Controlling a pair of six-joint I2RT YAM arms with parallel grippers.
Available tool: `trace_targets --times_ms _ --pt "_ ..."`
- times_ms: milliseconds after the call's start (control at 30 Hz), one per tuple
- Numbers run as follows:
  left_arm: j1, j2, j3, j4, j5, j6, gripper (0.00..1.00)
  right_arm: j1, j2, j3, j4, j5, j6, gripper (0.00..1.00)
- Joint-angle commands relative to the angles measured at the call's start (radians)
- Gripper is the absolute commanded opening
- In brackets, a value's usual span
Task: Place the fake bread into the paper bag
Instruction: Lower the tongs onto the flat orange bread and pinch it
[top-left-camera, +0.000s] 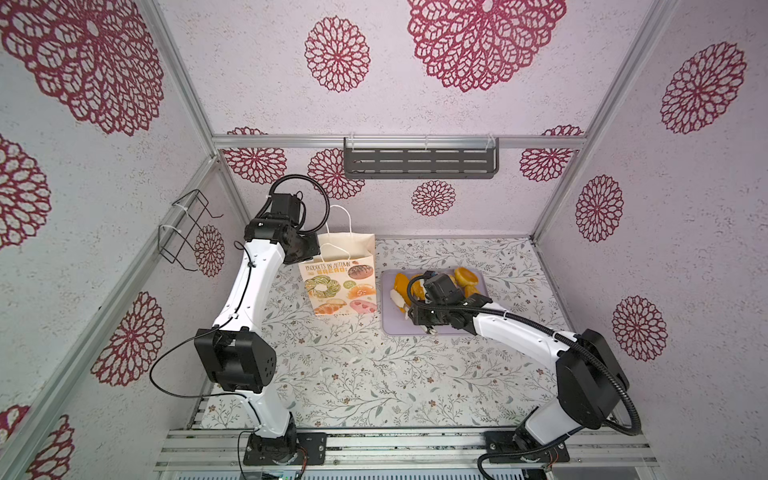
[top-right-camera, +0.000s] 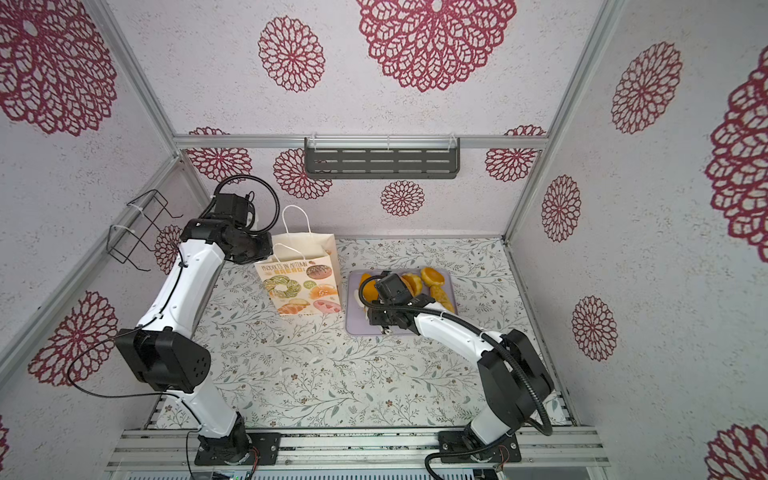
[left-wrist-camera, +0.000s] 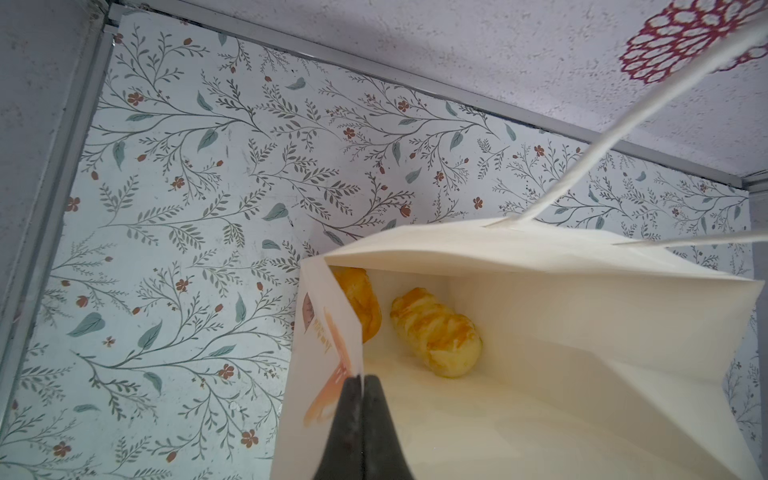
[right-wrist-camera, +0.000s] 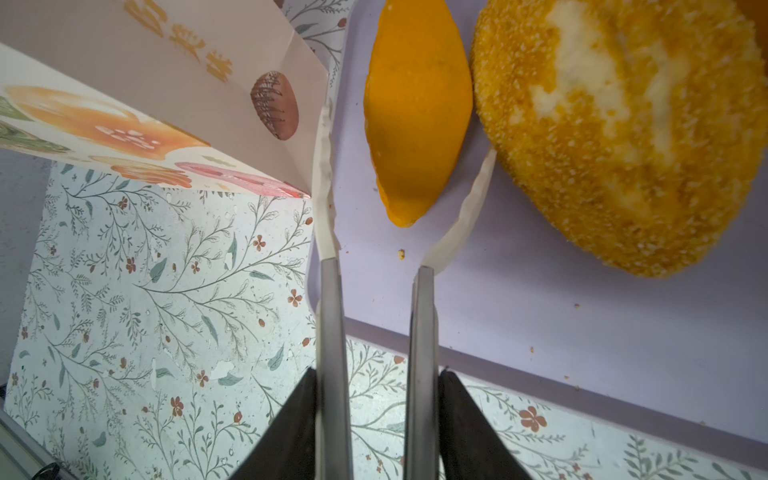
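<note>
The cream paper bag (top-left-camera: 340, 286) (top-right-camera: 303, 286) stands upright with its mouth open, left of the lilac tray (top-left-camera: 399, 326). My left gripper (top-left-camera: 309, 249) (left-wrist-camera: 363, 380) is shut on the bag's rim (left-wrist-camera: 332, 299). Two pieces of fake bread (left-wrist-camera: 436, 332) lie on the bag's floor. More fake bread (top-left-camera: 465, 276) sits on the tray. My right gripper (top-left-camera: 411, 309) (right-wrist-camera: 376, 374) is part open, holding metal tongs (right-wrist-camera: 330, 332). Their white tips are spread to either side of a smooth orange loaf (right-wrist-camera: 417, 112). A crumbed round bun (right-wrist-camera: 623, 137) lies just beside that loaf.
A dark slotted shelf (top-left-camera: 419, 162) hangs on the back wall and a wire rack (top-left-camera: 187, 232) on the left wall. The bag's loop handle (left-wrist-camera: 582, 166) rises above its mouth. Flower-patterned walls close in the table on three sides.
</note>
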Motion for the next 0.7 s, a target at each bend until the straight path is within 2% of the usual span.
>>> trace_targets --times_ms 0,533,667 --pt "-0.005 0.018 0.005 -0.005 -0.002 0.004 0.00 -0.005 0.005 0.059 0.030 -0.006 -0.005 0.46" --pt "-0.009 0.022 0.003 -0.003 -0.009 0.005 0.00 -0.006 0.041 0.081 0.022 0.038 -0.014 0.46" --pt "-0.012 0.026 0.005 -0.005 -0.008 0.005 0.00 -0.007 0.038 0.076 0.023 0.038 -0.017 0.41"
